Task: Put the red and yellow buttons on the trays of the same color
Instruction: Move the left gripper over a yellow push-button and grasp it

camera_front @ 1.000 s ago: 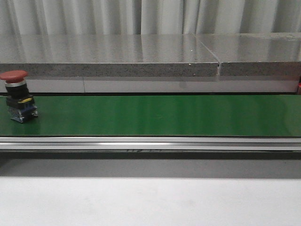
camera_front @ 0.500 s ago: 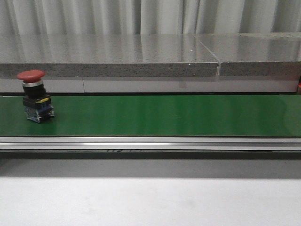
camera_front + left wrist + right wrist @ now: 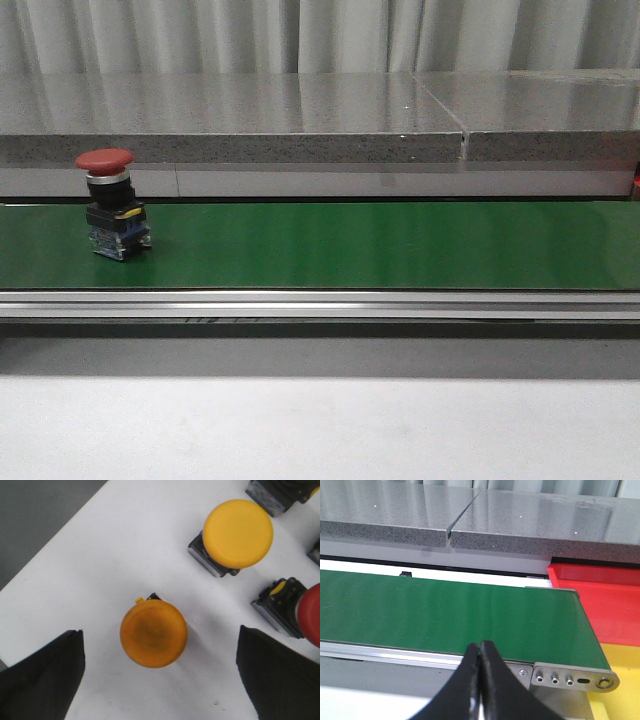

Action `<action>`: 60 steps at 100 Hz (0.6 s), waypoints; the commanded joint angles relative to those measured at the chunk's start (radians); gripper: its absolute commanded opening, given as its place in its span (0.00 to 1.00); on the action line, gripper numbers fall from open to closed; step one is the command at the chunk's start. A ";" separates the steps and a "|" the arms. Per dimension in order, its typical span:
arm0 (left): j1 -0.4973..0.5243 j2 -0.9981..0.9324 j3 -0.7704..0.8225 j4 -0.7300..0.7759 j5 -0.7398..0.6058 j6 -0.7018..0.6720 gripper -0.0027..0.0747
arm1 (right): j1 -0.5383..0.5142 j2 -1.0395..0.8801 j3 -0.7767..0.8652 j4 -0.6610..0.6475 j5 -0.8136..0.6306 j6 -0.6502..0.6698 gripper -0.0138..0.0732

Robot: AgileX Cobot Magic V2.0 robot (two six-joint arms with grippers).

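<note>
Red button [image 3: 113, 203] stands upright on the green belt [image 3: 380, 245]; left pincer [image 3: 160, 680] spread, right pincer [image 3: 480, 680] pressed together.

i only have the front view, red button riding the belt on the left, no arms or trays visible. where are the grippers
Observer: The right gripper waits shut, just short of the green belt's end.
Operator: trays near there?
Observer: Yes. A red tray and a yellow tray sit just past that end of the belt.
Operator: and the left one
Observer: The left gripper hangs open over a white surface, above an orange-yellow button.
Operator: more buttons there?
Observer: A second yellow button and part of another red one.
</note>
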 commanded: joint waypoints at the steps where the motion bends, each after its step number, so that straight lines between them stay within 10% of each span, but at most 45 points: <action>1: 0.007 -0.010 -0.029 0.011 -0.036 -0.012 0.82 | 0.001 -0.017 -0.011 -0.005 -0.082 0.001 0.08; 31: 0.017 0.030 -0.029 0.006 -0.066 -0.013 0.78 | 0.001 -0.017 -0.011 -0.005 -0.081 0.001 0.08; 60: 0.017 0.030 -0.029 0.006 -0.057 -0.013 0.19 | 0.001 -0.017 -0.011 -0.005 -0.081 0.001 0.08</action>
